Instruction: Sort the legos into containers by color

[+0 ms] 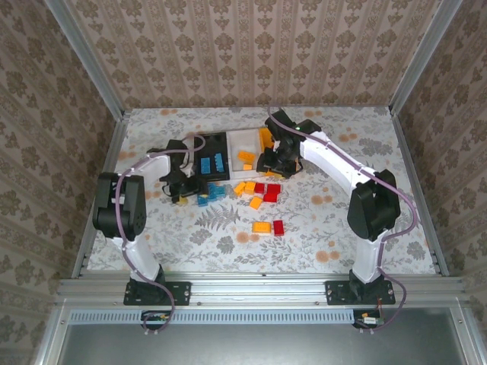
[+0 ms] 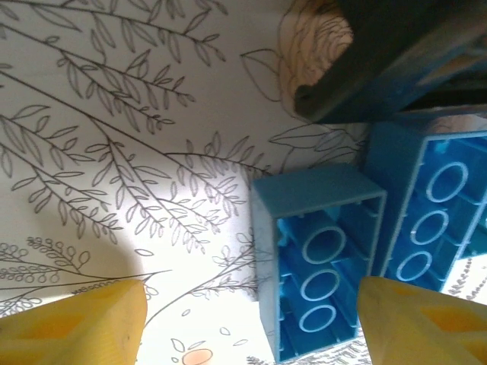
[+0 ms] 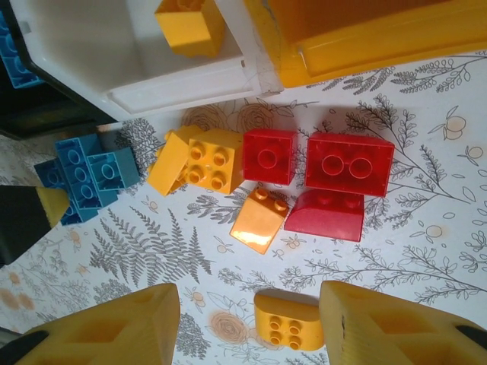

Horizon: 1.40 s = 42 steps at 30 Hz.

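Note:
The containers stand in a row at the back: black bin (image 1: 199, 144) with blue legos, white bin (image 1: 245, 139) with an orange brick (image 3: 190, 23), orange-yellow bin (image 3: 365, 46). My left gripper (image 2: 251, 323) is low over the table and open. A blue brick (image 2: 319, 266) lies upside down between the fingers, close to the right one, and a second blue brick (image 2: 434, 213) lies beside it. My right gripper (image 3: 251, 327) is open and holds nothing. In its view a small orange brick (image 3: 289, 319) lies on the table next to its right finger (image 3: 396, 327).
In front of the bins lie red bricks (image 3: 350, 163), orange bricks (image 3: 205, 160) and a blue cluster (image 3: 84, 175). An orange brick (image 1: 261, 226) and a red one (image 1: 278, 226) lie nearer the arms. Patterned walls close in the table on three sides.

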Tool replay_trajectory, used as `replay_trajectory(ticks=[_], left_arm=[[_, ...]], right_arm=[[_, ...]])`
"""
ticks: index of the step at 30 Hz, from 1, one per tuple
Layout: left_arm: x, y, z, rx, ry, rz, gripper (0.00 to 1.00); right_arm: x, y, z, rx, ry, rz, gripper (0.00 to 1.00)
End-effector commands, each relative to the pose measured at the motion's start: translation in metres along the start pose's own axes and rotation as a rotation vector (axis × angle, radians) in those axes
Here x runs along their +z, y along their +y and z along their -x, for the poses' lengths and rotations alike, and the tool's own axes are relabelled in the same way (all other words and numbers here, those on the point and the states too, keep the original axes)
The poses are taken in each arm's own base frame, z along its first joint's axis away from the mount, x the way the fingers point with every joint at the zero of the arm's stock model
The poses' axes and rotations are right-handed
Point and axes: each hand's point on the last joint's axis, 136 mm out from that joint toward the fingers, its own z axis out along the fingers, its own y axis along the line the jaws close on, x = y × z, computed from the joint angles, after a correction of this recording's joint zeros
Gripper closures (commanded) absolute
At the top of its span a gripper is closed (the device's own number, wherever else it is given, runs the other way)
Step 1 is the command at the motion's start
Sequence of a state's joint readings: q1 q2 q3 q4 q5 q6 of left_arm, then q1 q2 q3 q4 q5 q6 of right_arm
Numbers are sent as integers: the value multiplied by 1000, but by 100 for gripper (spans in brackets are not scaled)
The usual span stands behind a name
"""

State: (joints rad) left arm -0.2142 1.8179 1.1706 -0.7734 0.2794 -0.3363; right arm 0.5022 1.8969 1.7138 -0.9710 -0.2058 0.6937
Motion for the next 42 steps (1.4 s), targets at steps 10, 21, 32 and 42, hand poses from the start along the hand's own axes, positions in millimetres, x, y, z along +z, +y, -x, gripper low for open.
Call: replay_trajectory(ticks=[10,21,32,42], left_arm=[[-9,22,-16,26,9,72,55],[-26,8,-7,27,-32,0,77],[-71,-14,0,40,-105,-75,80],[-106,-45,45,33,-204,-157,80]], right_arm=[[-5,7,4,10,-17,18,48],[-3,9,6,-7,-13,17,48],[0,8,5,-14,-9,17,48],[-6,-2,-2,-27,-8,-8,48]])
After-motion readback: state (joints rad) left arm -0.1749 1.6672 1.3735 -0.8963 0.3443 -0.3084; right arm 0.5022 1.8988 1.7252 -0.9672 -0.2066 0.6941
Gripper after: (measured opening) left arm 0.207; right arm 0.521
